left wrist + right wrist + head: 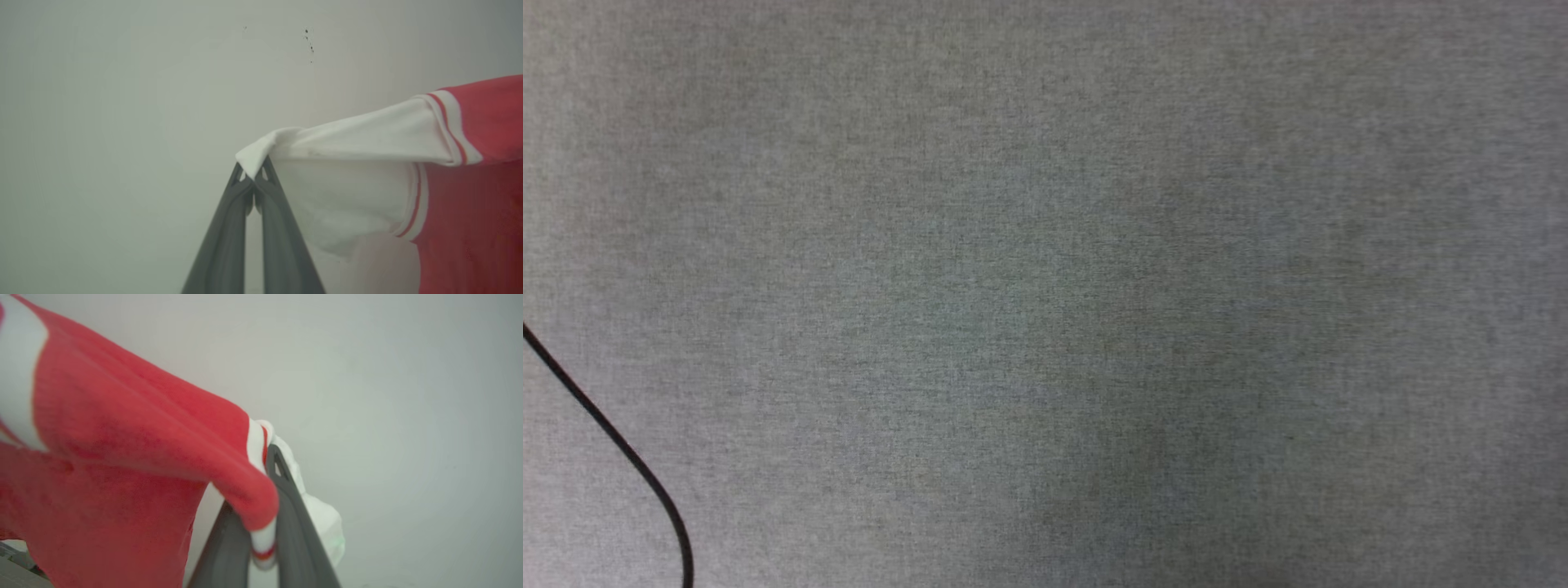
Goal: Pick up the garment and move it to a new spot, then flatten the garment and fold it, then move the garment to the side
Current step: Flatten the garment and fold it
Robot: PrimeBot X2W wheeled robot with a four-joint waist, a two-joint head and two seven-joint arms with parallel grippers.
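Observation:
The garment is a red jersey with white sleeves and red-and-white striped trim, held up in the air between both arms. My left gripper is shut on the tip of a white sleeve, which stretches away to the right in the left wrist view. My right gripper is shut on the garment at a striped seam, with red cloth draped over the left finger and white cloth bunched behind the right one. The lettering is hidden.
The head view looks down on a grey cloth-covered table. A thin black cable curves across its lower left corner. Behind the hanging garment in both wrist views is a plain pale wall.

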